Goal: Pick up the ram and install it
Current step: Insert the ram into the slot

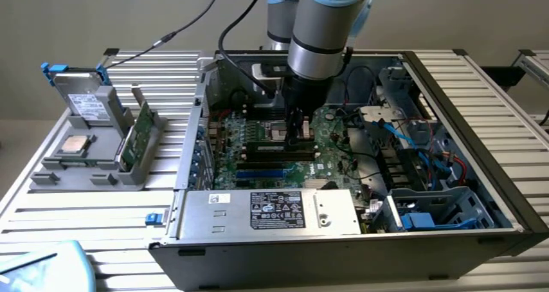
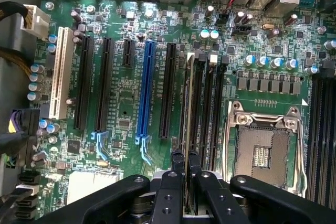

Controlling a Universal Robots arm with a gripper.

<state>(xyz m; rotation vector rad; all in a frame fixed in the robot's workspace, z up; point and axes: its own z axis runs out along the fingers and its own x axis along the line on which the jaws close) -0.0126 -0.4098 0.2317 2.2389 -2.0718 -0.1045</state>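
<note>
**Item:** hand, nearly closed; fingers pinch the ram by its two flat faces; stick carried edge-up, running lengthwise along the black memory slots, just beside the open processor socket; whether it has entered a slot, cannot tell.

**Handling, as judged:** keep the stick upright and parallel to its slot; both ends level, so neither corner catches first; pressure straight down, no twist (the latches at the slot ends look the likeliest snag).

**Wrist view supplies:** line-up of stick against slot; blue card slot well apart.

**Exterior view supplies:** arm standing near vertical over the open case on the slatted desk; outside the case, a grey holder with green circuit card and silver chip.
</note>
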